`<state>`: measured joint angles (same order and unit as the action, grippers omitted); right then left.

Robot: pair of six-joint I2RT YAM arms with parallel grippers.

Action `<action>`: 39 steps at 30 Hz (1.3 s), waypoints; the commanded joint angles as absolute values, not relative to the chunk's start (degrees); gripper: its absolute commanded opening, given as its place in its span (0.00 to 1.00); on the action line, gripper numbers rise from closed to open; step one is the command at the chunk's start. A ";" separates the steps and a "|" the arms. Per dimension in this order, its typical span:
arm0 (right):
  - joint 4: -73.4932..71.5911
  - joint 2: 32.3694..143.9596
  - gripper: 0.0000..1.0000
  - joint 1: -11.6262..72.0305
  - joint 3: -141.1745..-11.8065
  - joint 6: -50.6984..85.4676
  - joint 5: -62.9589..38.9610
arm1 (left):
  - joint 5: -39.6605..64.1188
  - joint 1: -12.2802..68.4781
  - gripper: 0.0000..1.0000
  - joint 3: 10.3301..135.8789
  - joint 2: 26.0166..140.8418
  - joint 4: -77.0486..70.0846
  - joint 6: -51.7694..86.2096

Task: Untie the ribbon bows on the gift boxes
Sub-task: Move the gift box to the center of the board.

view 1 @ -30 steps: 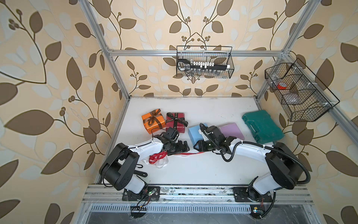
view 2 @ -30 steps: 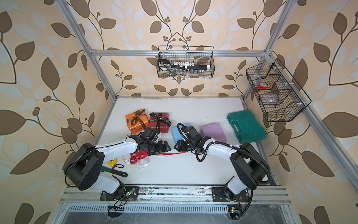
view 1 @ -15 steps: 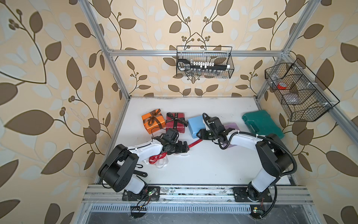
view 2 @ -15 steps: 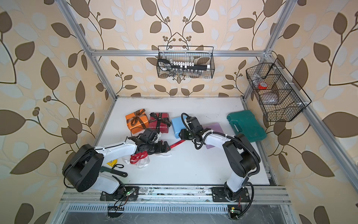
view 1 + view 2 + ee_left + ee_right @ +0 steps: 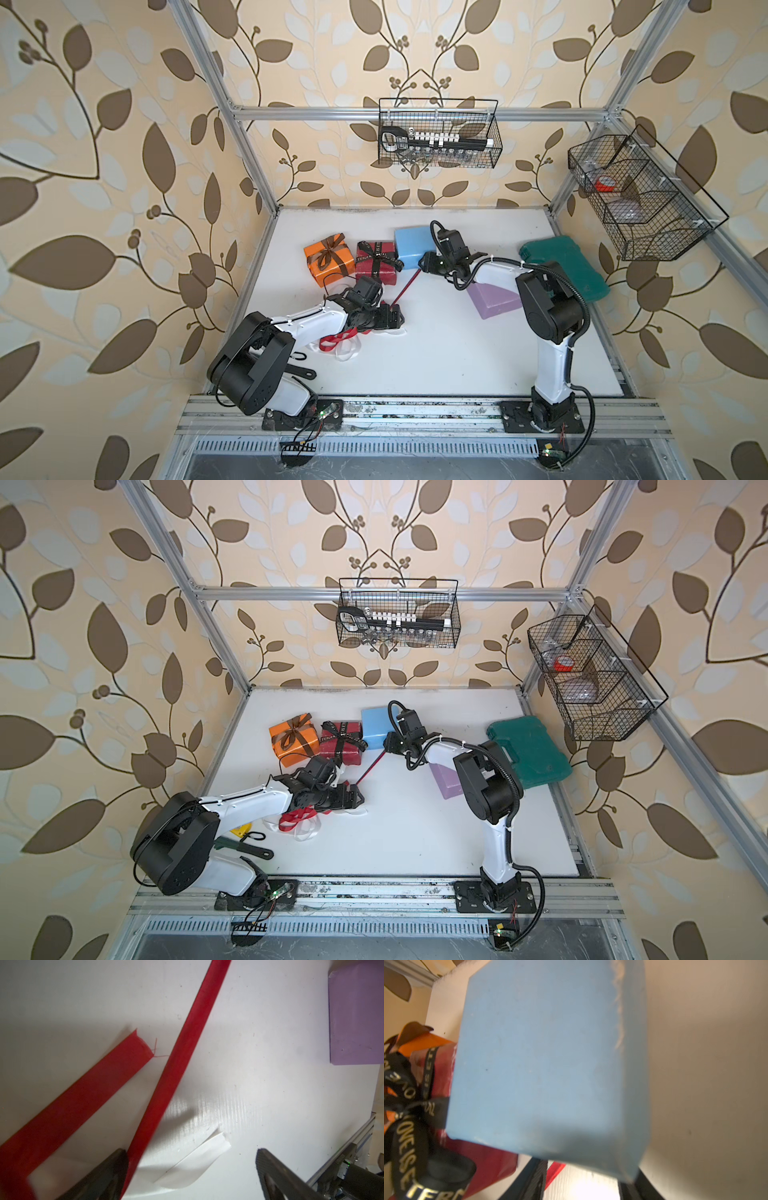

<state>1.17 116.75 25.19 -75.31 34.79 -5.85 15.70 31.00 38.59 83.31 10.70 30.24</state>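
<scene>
Right wrist, right hand [image 5: 587, 1180] half spread, seemingly under light blue box [image 5: 550, 1064], grip unclear, left hand [image 5: 190, 1154] wide open

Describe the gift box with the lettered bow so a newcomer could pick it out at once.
On the white table, three boxes sit in a row toward the back. The dark red box is the middle one, between the orange box and the light blue box. It alone wears a black ribbon with pale lettering, tied in a bow.
</scene>
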 commanded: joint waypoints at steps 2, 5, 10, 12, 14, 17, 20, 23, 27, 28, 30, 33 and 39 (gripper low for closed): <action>2.73 120.65 0.54 23.28 -81.51 35.33 -5.19 | 10.25 29.97 0.99 35.16 84.91 22.98 29.17; 5.45 122.44 0.55 22.79 -85.36 33.93 -6.39 | 9.91 29.92 0.99 35.47 84.14 23.80 28.96; 6.46 120.87 0.56 22.74 -84.80 32.20 -7.79 | 8.54 29.62 0.99 37.99 83.05 27.01 27.78; 5.75 118.96 0.57 22.85 -83.02 32.20 -9.54 | 7.89 29.02 0.99 39.91 80.11 28.70 27.30; 5.53 116.54 0.57 23.19 -81.10 32.22 -11.80 | 8.09 27.83 0.99 42.57 78.44 30.57 26.86; 4.03 112.94 0.59 24.39 -77.78 31.82 -15.49 | 9.06 26.04 0.99 46.57 75.51 32.42 26.19; 2.99 110.84 0.62 26.06 -75.60 31.59 -18.36 | 10.98 23.31 0.99 50.11 72.99 32.49 25.88; 1.02 109.97 0.65 27.53 -74.18 32.69 -21.35 | 14.19 19.29 0.99 52.80 71.73 30.36 26.22; -1.17 111.23 0.69 29.05 -75.07 34.23 -25.51 | 16.84 14.35 0.99 55.78 73.63 26.00 27.37; -1.52 111.65 0.70 29.38 -75.45 34.45 -26.24 | 17.34 13.64 0.99 56.42 74.64 25.00 27.61; -2.57 112.44 0.72 29.86 -76.16 34.76 -27.24 | 17.65 12.50 0.99 58.07 77.05 22.87 28.44; -3.77 114.01 0.73 29.99 -77.14 35.70 -28.12 | 17.50 11.42 0.99 58.95 80.29 18.60 29.65; -4.44 118.57 0.73 30.01 -81.01 36.95 -29.16 | 19.92 9.69 0.99 60.74 89.77 12.56 30.78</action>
<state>-3.03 116.07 29.89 -78.04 35.94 -27.46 17.61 10.39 58.67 87.09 16.93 29.67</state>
